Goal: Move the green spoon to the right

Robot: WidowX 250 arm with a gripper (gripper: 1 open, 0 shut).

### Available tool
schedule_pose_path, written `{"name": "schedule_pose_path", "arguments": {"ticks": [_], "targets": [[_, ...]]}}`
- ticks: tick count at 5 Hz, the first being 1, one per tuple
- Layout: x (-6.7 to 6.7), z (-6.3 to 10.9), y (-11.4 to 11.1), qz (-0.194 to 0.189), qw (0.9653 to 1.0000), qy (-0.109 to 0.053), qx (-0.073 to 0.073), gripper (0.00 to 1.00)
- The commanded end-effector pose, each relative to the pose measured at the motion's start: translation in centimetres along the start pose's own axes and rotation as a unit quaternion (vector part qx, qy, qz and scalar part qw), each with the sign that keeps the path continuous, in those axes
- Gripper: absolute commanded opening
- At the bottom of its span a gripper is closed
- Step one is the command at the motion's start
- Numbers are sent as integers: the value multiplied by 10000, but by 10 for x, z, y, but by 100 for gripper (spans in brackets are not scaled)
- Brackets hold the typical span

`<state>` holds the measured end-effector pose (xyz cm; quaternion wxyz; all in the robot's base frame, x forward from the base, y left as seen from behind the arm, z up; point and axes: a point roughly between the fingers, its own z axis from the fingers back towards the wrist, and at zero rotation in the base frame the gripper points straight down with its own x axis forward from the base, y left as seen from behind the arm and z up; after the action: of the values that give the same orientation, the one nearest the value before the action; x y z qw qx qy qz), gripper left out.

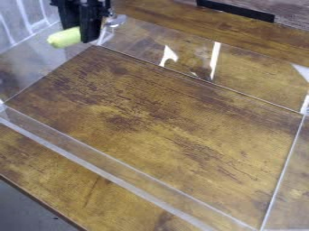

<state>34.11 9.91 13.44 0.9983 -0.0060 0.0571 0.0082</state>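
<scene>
The green spoon [64, 38] shows as a yellow-green handle sticking out to the left of the black gripper [85, 36] at the top left of the camera view. The gripper points down and is shut on the spoon, holding it in the air above the wooden table's far left part. The spoon's metal bowl is hidden behind the fingers.
A wooden tabletop [169, 117] is ringed by low clear plastic walls [108, 180]. A clear wall with bright reflections [215, 59] stands along the back. A wall edge [284, 185] runs down the right side.
</scene>
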Motion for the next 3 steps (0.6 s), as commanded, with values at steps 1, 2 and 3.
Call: {"name": "schedule_pose_path", "arguments": {"ticks": [1,2,3], "targets": [[-6,41,-31,-41,9981,-596,124,0],[-5,30,-60,-74,9980,-620,56,0],[-5,25,-95,-79,9984,-554,-18,0]]}}
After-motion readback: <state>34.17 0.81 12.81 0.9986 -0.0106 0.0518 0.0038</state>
